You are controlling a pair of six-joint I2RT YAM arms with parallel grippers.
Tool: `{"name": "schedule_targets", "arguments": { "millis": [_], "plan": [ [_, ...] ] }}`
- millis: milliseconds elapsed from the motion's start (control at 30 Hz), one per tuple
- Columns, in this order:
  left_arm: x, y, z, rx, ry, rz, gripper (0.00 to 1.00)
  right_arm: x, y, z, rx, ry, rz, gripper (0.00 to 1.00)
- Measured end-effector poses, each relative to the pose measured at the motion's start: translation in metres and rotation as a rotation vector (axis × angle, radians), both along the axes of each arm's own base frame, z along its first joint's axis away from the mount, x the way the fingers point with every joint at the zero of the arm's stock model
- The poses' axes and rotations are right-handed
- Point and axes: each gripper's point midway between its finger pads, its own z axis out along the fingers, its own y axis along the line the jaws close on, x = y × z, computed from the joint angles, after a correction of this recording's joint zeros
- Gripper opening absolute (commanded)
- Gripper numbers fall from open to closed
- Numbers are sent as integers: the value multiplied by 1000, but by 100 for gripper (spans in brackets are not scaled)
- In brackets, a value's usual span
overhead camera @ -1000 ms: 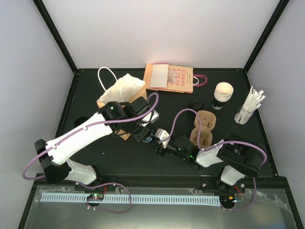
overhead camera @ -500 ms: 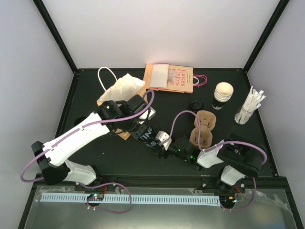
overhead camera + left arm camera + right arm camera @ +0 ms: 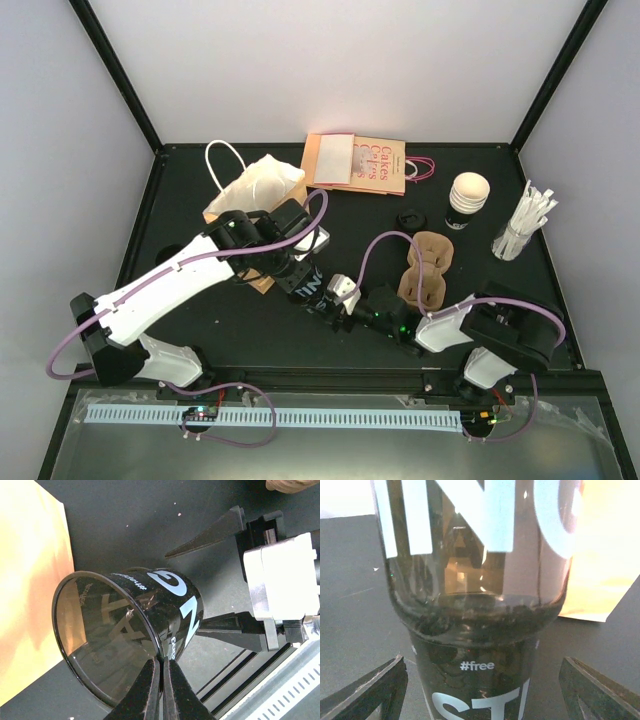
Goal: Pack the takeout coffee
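Left jaws pinching dark lettered cup by rim, right jaws spread

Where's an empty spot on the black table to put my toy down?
Bare table lies along the near edge, nearer than the left tool and right tool. Another free patch sits between the cup carrier and the straws. The middle is crowded: both tools meet at a dark see-through cup, beside the brown paper bag.
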Motion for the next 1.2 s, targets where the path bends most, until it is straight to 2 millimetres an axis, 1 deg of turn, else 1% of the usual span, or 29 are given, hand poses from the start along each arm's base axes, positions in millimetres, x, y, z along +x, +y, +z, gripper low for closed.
{"name": "schedule_targets", "arguments": {
  "millis": [167,400,567,800,900,967,1200],
  "plan": [
    [-3,-4,-5,-17,20,-11,2,-1,-1,4,4,-2,0,84],
    [-5,-9,-20,-8,57,-19,2,-4,-8,1,-12,20,-6,84],
    [-7,-16,-19,-42,71,-32,2,-8,-17,2,-15,30,-16,84],
    [-8,-22,-15,-74,77,-44,1,-10,-26,8,-2,39,-33,86],
    [-7,-24,-8,-88,69,-46,1,-12,-30,13,1,38,-37,87],
    [-5,-26,1,-105,54,-47,1,-12,-32,21,15,29,-39,88],
    [2,-32,38,-164,-11,-57,1,-15,-42,51,63,-2,-56,91]
  ]
}}
